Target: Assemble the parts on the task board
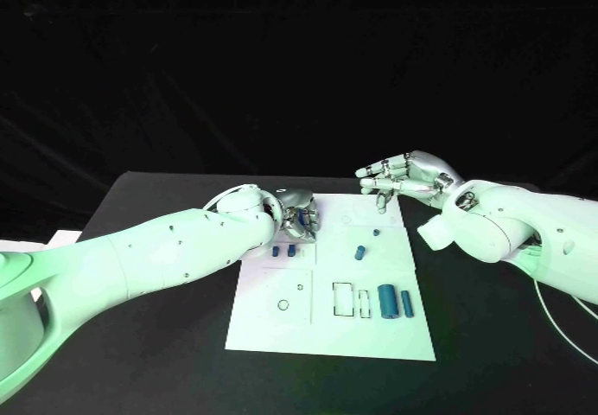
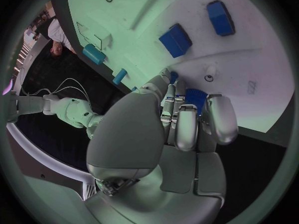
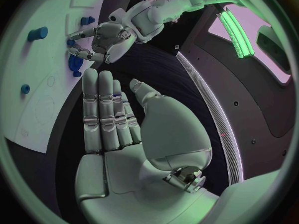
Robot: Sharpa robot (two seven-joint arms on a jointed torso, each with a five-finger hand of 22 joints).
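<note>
Black cloth hangs behind the black table (image 1: 149,199), where the white task board (image 1: 268,320) lies. The left hand (image 1: 294,216) is at the board's far edge, fingers curled round a blue part (image 2: 195,96), probably to seat it. The right hand (image 1: 405,177) hovers beyond the far corner, fingers apart and empty, seemingly waiting. More blue parts (image 1: 395,301) lie loose on the board.
</note>
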